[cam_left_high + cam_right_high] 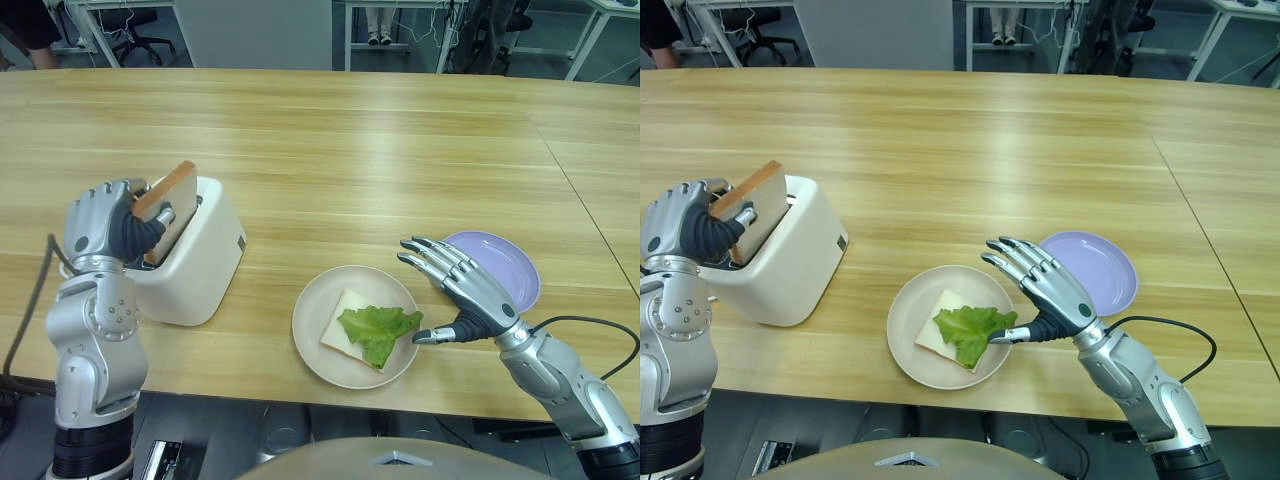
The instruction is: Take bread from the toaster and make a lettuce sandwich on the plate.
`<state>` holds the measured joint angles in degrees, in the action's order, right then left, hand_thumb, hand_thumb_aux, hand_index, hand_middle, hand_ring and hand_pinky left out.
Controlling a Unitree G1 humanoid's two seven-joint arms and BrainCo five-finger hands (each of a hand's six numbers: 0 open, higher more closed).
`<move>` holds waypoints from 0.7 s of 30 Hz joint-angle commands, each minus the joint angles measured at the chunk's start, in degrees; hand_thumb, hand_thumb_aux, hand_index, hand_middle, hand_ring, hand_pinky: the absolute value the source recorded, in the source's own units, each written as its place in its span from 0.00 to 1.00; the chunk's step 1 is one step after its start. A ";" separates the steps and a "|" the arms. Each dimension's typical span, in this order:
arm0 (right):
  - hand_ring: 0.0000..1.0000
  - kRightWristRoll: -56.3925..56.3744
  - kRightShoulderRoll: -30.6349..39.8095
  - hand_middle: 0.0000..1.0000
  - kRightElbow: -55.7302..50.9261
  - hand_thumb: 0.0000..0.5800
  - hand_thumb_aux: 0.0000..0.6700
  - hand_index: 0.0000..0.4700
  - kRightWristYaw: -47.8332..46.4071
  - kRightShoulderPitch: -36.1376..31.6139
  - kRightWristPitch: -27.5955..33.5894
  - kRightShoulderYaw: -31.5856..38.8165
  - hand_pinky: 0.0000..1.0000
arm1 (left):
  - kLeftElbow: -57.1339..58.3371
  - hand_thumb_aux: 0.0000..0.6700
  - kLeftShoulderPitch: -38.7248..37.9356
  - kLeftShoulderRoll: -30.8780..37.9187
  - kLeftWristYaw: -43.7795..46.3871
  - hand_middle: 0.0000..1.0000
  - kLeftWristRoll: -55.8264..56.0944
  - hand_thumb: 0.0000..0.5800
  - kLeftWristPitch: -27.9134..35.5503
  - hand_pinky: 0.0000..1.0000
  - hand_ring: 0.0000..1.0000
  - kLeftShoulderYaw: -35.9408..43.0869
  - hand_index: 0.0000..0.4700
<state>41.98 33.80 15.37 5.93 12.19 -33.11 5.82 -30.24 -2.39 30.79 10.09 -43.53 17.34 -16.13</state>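
the left hand (108, 226) is gripping a bread slice (168, 192) standing in the toaster (205, 265); the right hand (467, 290) is hovering, fingers spread, at the plate (308, 335) bearing a second slice (338, 336) and lettuce (378, 328).

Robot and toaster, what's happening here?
The robot is building a lettuce sandwich. Its left hand pinches a bread slice standing in the white toaster. A bottom slice already lies on the beige plate with a lettuce leaf on top. The right hand is open beside that plate, thumb near the leaf, holding nothing.
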 commanded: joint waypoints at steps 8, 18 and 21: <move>0.00 2.44 1.64 0.00 2.01 0.00 0.00 0.00 3.47 -0.36 -4.59 -4.16 0.00 | -12.42 1.00 6.70 -1.89 1.55 1.00 11.60 1.00 0.82 1.00 1.00 -7.07 0.98; 0.00 13.33 5.98 0.00 6.74 0.00 0.00 0.00 15.06 2.90 -15.14 -11.94 0.00 | -26.03 1.00 -5.55 -24.29 4.95 1.00 25.66 1.00 14.97 1.00 1.00 12.32 0.98; 0.00 15.52 6.97 0.00 6.86 0.00 0.00 0.00 16.18 3.75 -17.10 -11.98 0.00 | -23.69 1.00 -12.87 -29.69 2.86 1.00 27.79 1.00 14.09 1.00 1.00 20.08 0.98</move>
<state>55.56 39.94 21.45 21.42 15.60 -48.70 -5.52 -55.38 -13.25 2.38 14.46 -17.22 31.25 0.18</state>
